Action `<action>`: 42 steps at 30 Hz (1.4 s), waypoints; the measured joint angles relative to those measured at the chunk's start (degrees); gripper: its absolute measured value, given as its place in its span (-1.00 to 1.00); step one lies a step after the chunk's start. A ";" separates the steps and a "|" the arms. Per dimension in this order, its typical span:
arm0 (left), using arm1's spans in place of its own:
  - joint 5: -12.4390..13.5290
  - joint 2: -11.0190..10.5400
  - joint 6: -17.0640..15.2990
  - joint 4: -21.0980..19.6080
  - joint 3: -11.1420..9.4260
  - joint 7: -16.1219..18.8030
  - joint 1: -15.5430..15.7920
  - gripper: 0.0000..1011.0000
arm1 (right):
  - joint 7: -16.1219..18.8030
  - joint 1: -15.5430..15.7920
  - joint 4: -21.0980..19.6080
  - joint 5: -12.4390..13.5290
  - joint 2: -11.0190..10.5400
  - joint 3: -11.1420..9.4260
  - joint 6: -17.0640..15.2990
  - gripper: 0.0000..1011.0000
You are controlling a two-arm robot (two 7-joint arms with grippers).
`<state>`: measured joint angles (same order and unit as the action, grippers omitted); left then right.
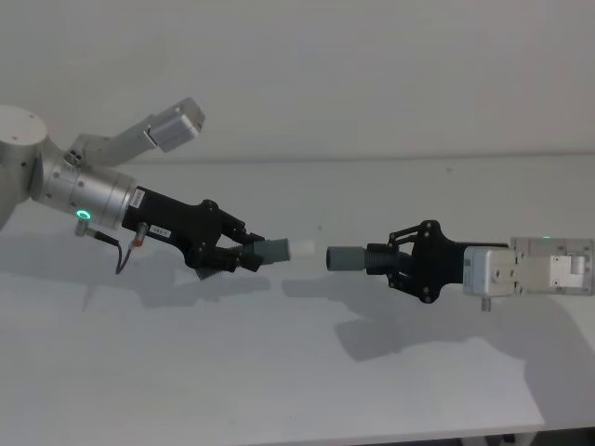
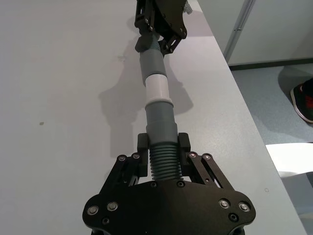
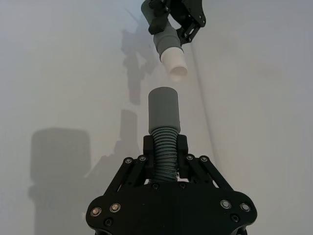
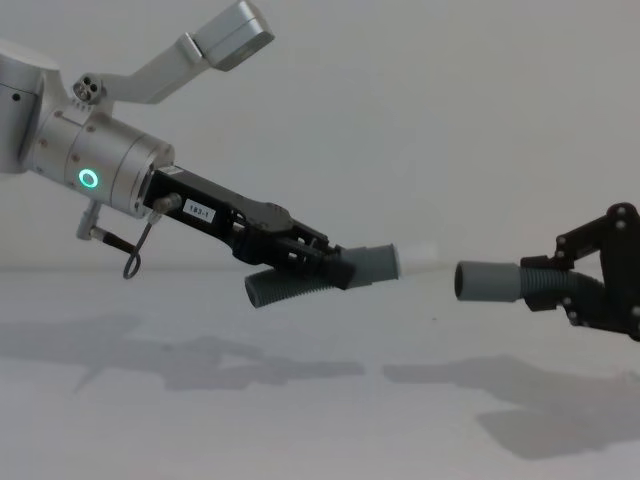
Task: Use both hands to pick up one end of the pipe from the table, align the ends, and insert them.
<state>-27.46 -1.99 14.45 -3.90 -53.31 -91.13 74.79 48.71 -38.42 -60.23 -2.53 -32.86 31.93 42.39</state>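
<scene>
My left gripper [image 1: 256, 255] is shut on one pipe piece [image 1: 275, 250] and holds it above the table [image 1: 279, 372]. Its whitish tip [image 1: 299, 249] points right, and the ribbed tail [image 4: 285, 287] hangs out below the fingers. Facing it, my right gripper [image 1: 386, 257] is shut on the ribbed body of the other pipe piece [image 1: 346, 258], whose smooth grey cuff [image 3: 164, 110] points left. The two ends sit roughly in line with a small gap between them. The right wrist view shows the whitish tip [image 3: 174, 66] slightly off to one side of the cuff.
The white table's front edge [image 1: 465, 432] runs along the lower right. In the left wrist view its side edge [image 2: 244, 112] drops to the floor. A plain white wall stands behind the table.
</scene>
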 joint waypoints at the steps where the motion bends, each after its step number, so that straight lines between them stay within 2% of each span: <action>1: 0.00 0.00 0.00 0.01 0.00 0.00 0.00 -0.36 | -0.06 -0.03 0.00 -0.01 0.03 0.00 0.01 -0.54; 10: 0.00 0.03 0.02 0.06 0.00 0.00 0.02 -0.36 | -1.50 -1.71 0.54 -0.76 0.89 -0.32 0.59 -0.54; 22: 0.00 0.03 0.02 0.07 0.00 0.00 0.02 -0.36 | -2.46 -6.60 4.29 -2.92 2.83 0.26 3.95 -0.54; 29: 0.00 0.03 0.02 0.07 0.00 0.00 0.02 -0.36 | -1.47 -8.83 6.49 -3.98 2.99 1.28 6.70 -0.54; 30: 0.00 0.03 0.02 0.07 0.00 0.01 0.02 -0.36 | -0.88 -9.69 7.41 -4.41 2.98 1.74 8.09 -0.54; 39: 0.01 0.03 0.02 0.07 0.00 0.00 0.02 -0.36 | 1.06 -12.80 11.18 -5.72 2.86 3.53 12.85 -0.54; 42: 0.00 0.03 0.01 0.07 0.00 0.00 0.02 -0.36 | 1.43 -13.35 11.87 -5.91 2.87 3.87 13.63 -0.54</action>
<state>-27.45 -1.96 14.46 -3.84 -53.31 -91.13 74.81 50.14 -51.77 -48.36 -8.44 -29.99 35.79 56.01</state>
